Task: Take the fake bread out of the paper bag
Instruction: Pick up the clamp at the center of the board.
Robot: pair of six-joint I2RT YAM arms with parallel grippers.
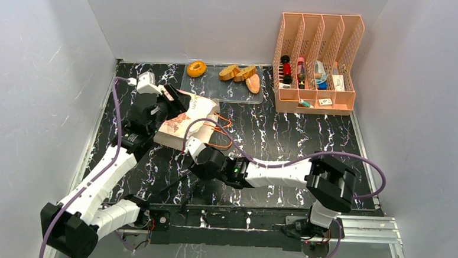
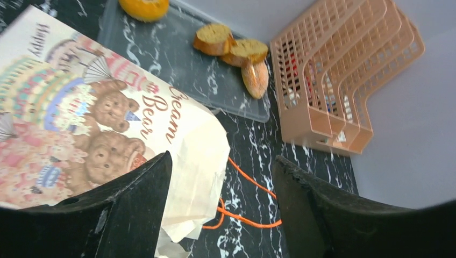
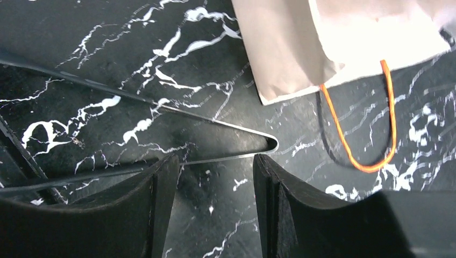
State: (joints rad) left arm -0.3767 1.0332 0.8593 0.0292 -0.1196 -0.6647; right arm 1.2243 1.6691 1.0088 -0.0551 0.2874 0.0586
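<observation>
- Top view: finding the left pincer (image 1: 175,101) hanging over the paper bag (image 1: 186,125), jaws parted and gripping nothing; finding the right pincer (image 1: 189,146) at the bag's near edge, likewise parted and empty.
- Spotting the fake bread (image 1: 238,74) lying on the clear tray (image 1: 217,90), beyond both pincers and outside the bag.
- Left wrist view: showing the left pincer (image 2: 221,161) gaping wide and clasping nothing, with the bag's (image 2: 80,107) printed face lying below and left of the fingers (image 2: 134,209), the orange handles (image 2: 247,215) trailing under the gap, and the bread (image 2: 231,48) sitting ahead on the tray (image 2: 177,64).
- Right wrist view: showing the right pincer (image 3: 215,161) standing roughly half open over the black marble table (image 3: 107,64) and holding nothing, with the bag (image 3: 301,43) lying ahead and right, apart from the fingertips.
</observation>
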